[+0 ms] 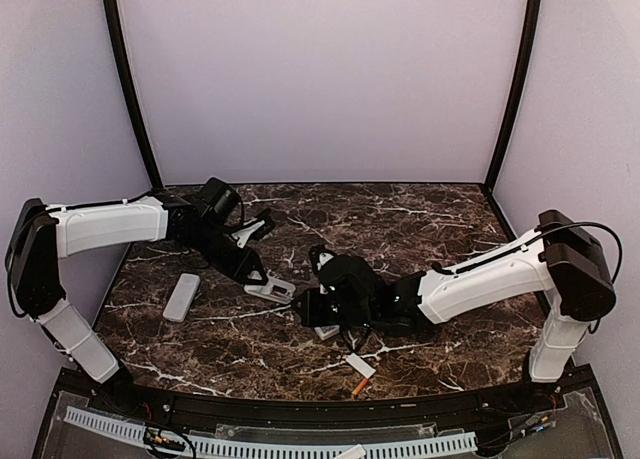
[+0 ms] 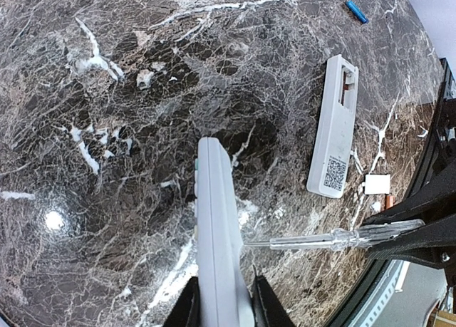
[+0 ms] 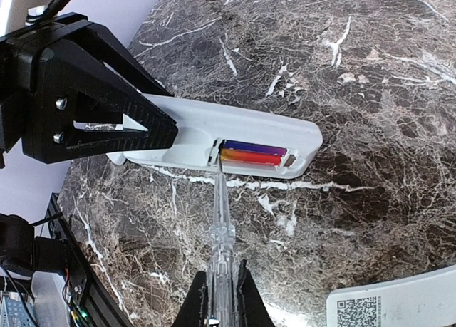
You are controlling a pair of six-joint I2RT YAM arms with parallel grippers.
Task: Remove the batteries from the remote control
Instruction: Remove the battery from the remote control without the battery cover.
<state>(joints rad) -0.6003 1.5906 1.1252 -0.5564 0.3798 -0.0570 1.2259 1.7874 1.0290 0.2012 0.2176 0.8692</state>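
Note:
My left gripper (image 2: 224, 291) is shut on a white remote (image 2: 217, 241) and holds it at a slant above the marble table; they also show in the top view, gripper (image 1: 252, 269) and remote (image 1: 272, 289). In the right wrist view this remote (image 3: 178, 138) has its battery bay open, with a purple-blue battery (image 3: 251, 147) and a red-orange battery (image 3: 249, 157) inside. My right gripper (image 3: 221, 288) is shut on a clear-handled screwdriver (image 3: 221, 227). Its tip touches the left end of the bay, at the batteries' end.
A second white remote (image 2: 333, 127) with an open bay and a QR label lies near the right gripper. A loose blue battery (image 2: 356, 11) lies beyond it. A white cover (image 1: 360, 366) and an orange battery (image 1: 358, 386) lie near the front edge. Another remote (image 1: 182, 297) lies at the left.

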